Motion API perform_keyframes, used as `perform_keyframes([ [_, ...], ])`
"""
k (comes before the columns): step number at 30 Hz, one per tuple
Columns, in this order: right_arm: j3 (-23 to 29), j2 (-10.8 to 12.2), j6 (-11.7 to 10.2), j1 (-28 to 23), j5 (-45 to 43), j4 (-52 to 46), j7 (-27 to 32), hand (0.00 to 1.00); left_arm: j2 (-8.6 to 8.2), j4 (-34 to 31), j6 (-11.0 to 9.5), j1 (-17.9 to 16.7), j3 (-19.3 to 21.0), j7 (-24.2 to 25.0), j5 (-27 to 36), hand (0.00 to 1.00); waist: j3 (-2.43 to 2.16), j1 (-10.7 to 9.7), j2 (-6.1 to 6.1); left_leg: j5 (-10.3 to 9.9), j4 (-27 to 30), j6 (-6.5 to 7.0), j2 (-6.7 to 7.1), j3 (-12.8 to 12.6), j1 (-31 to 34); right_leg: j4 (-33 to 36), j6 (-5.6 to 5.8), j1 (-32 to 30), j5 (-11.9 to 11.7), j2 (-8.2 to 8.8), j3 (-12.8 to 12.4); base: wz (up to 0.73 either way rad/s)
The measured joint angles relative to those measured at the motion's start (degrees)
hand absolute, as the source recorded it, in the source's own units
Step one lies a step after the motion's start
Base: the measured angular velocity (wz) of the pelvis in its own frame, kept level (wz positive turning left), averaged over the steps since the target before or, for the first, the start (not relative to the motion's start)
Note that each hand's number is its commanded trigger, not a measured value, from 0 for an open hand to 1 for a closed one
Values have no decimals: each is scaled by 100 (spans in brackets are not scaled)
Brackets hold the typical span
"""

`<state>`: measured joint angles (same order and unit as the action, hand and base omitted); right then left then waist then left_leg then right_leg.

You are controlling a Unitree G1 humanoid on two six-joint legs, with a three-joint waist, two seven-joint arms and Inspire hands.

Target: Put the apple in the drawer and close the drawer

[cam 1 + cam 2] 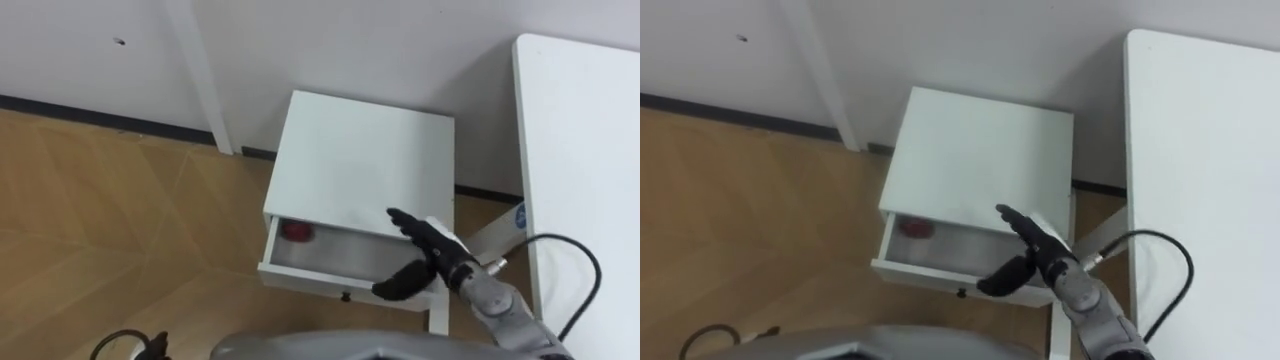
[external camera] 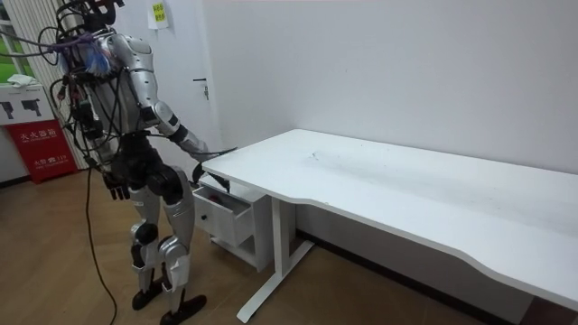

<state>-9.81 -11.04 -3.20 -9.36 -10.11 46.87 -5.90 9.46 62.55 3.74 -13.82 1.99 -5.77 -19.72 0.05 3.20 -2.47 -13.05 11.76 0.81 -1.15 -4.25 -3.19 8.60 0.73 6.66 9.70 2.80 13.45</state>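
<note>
Just one apple (image 1: pixel 297 231) lies in the one open drawer (image 1: pixel 320 283), right hand (image 1: pixel 436 250) over it, fingers (image 1: pixel 402 219) spread.

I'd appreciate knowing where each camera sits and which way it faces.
Left eye view: on the robot's head, looking down at the open drawer holding the apple; right hand shows.
Right eye view: same head, slightly aside; same drawer, same hand.
Room view: off in the room, facing the whole robot by the desk; left hand hangs.
All share drawer and desk.
</note>
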Motion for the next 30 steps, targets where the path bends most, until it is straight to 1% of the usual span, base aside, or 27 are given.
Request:
perform_keyframes([
  [2, 3, 28, -3, -13, 219, 244, 122, 0, -3, 54, 4, -9, 27, -5, -12, 0, -8, -51, 32, -39, 82, 29, 8, -4, 28, 38, 25, 30, 15, 34, 96, 23],
  [4, 324, 153, -113, -18, 748, 499, 168, 0, -60, 114, -18, 13, 76, -16, -25, 0, -20, -240, 101, -133, 279, 88, 60, -24, 103, 297, 138, 6, 90, 123, 272, 56],
  [5, 680, 182, -123, -4, 1043, 696, 239, 0, -162, 191, -10, 111, 185, -14, -26, 0, -17, -321, 173, -183, 384, 156, 73, -94, 150, 823, 279, -180, 184, 258, 290, 67],
  [6, 1073, 155, -127, -8, 1351, 911, 330, 0, -228, 208, -20, 163, 240, -9, -26, 0, -38, -367, 262, -169, 395, 224, 126, -145, 144, 1646, 334, -540, 224, 459, 239, 63],
  [7, 1270, 139, -118, -21, 1479, 1031, 371, 0, -226, 221, -20, 188, 271, -5, -33, 0, -37, -392, 282, -132, 384, 290, 194, -176, 131, 2176, 330, -772, 220, 593, 181, 57],
  [8, 1626, 70, -106, -89, 1571, 1285, 455, 0, -191, 214, -24, 190, 442, -8, -87, 0, -37, -457, 268, -80, 371, 408, 353, -309, 47, 3201, 315, -1343, 102, 855, -117, 37],
  [9, 1786, -141, -90, -155, 1536, 1658, 577, 0, -175, 216, -14, 194, 504, -13, -122, 0, -57, -462, 365, -112, 409, 537, 423, -462, 6, 4165, 309, -1911, -489, 958, -494, 17],
  [10, 1834, -240, -61, -157, 1523, 1858, 657, 0, -170, 216, -13, 171, 514, -22, -122, 0, -54, -457, 457, -127, 449, 588, 408, -494, 10, 4584, 340, -2251, -998, 941, -669, -35],
  [11, 1826, -346, 34, -158, 1524, 2053, 826, 0, -91, 271, -12, 165, 502, -29, -92, 0, -39, -449, 607, -165, 559, 672, 333, -591, 135, 5553, 299, -3048, -1694, 787, -1108, -55],
  [12, 1794, -323, 85, -201, 1525, 2171, 911, 0, 78, 448, 7, 292, 478, -30, 22, 0, 46, -496, 591, -218, 744, 755, 301, -668, 273, 7280, 188, -3943, -1362, 701, -1253, -49],
  [13, 1789, -304, 97, -258, 1531, 2243, 911, 0, 133, 503, 34, 329, 470, -36, 90, 0, 48, -544, 617, -225, 828, 765, 266, -674, 332, 8030, 124, -4324, -1151, 668, -1261, -16],
  [14, 1765, -268, 143, -381, 1530, 2339, 929, 0, 200, 562, 107, 341, 462, -41, 177, 0, 70, -666, 687, -249, 913, 798, 151, -671, 405, 9079, 45, -4856, -828, 580, -1100, 0],
  [15, 1749, -253, 208, -477, 1532, 2428, 976, 0, 208, 596, 170, 343, 454, -36, 185, 0, 73, -778, 753, -298, 925, 801, 52, -656, 462, 9605, 65, -5140, -643, 516, -980, 5],
  [16, 1719, -243, 241, -520, 1542, 2441, 997, 0, 209, 599, 196, 357, 451, -29, 183, 0, 81, -819, 756, -328, 941, 792, 43, -643, 468, 9709, 73, -5210, -581, 526, -976, 0],
  [17, 1661, -233, 367, -551, 1586, 2523, 1026, 0, 201, 591, 225, 363, 452, -25, 161, 0, 94, -837, 745, -383, 1022, 806, 56, -640, 473, 9638, 121, -5163, -491, 557, -1052, 4],
  [18, 1633, -232, 490, -540, 1601, 2585, 1023, 0, 185, 561, 232, 313, 453, -25, 141, 0, 90, -864, 699, -437, 1089, 800, 94, -623, 464, 9171, 148, -4852, -473, 692, -1046, 3],
  [19, 1613, -233, 535, -526, 1597, 2609, 1027, 0, 177, 556, 230, 278, 452, -24, 142, 0, 86, -877, 679, -446, 1109, 814, 110, -618, 455, 8764, 160, -4617, -471, 758, -1016, 5],
  [20, 1569, -229, 605, -488, 1568, 2620, 1020, 0, 171, 552, 232, 242, 461, -24, 142, 0, 82, -875, 628, -452, 1118, 823, 153, -606, 445, 7648, 241, -4045, -435, 809, -966, 4],
  [21, 1579, -228, 644, -433, 1509, 2621, 1015, 0, 172, 544, 237, 150, 458, -24, 144, 0, 80, -877, 556, -450, 1095, 824, 214, -603, 442, 6276, 311, -3309, -388, 845, -887, 0],
  [22, 1592, -227, 659, -407, 1462, 2619, 1016, 0, 172, 542, 251, 103, 459, -25, 145, 0, 77, -869, 518, -447, 1077, 818, 240, -607, 438, 5576, 361, -2945, -353, 829, -845, -5],
  [23, 1607, -227, 675, -350, 1368, 2617, 1024, 0, 175, 535, 323, 26, 468, -32, 146, 0, 77, -806, 440, -420, 990, 773, 295, -637, 413, 4266, 425, -2278, -284, 767, -787, -16],
  [24, 1607, -226, 681, -294, 1304, 2618, 1045, 0, 169, 516, 399, 5, 464, -37, 156, 0, 71, -713, 384, -367, 857, 682, 311, -676, 379, 3225, 471, -1723, -208, 667, -722, -19],
  [25, 1600, -224, 682, -257, 1288, 2621, 1062, 0, 168, 472, 430, 0, 465, -46, 158, 0, 70, -641, 356, -334, 780, 628, 312, -683, 370, 2774, 481, -1507, -178, 616, -691, -19],
  [27, 1591, -221, 688, -36, 1228, 2617, 1098, 0, 183, 314, 454, 45, 462, -205, 218, 0, 8, -423, 209, -165, 439, 343, 325, -765, 340, 1421, 481, -942, -161, 477, -721, -23],
  [28, 1591, -215, 682, 50, 1237, 2616, 1107, 0, 197, 290, 452, 60, 463, -251, 229, 0, 9, -406, 168, -129, 347, 285, 337, -784, 321, 1108, 470, -831, -197, 464, -728, -20],
  [29, 1591, -183, 624, 160, 1241, 2614, 1111, 0, 238, 271, 440, 69, 470, -307, 225, 0, 15, -355, 3, -69, 199, 193, 385, -808, 248, 583, 436, -582, -353, 427, -735, -13],
  [30, 1579, -146, 513, 198, 1249, 2582, 1109, 0, 246, 275, 443, 86, 470, -361, 217, 0, 9, -298, -104, -60, 147, 185, 405, -822, 172, 208, 432, -354, -462, 395, -706, -11],
])
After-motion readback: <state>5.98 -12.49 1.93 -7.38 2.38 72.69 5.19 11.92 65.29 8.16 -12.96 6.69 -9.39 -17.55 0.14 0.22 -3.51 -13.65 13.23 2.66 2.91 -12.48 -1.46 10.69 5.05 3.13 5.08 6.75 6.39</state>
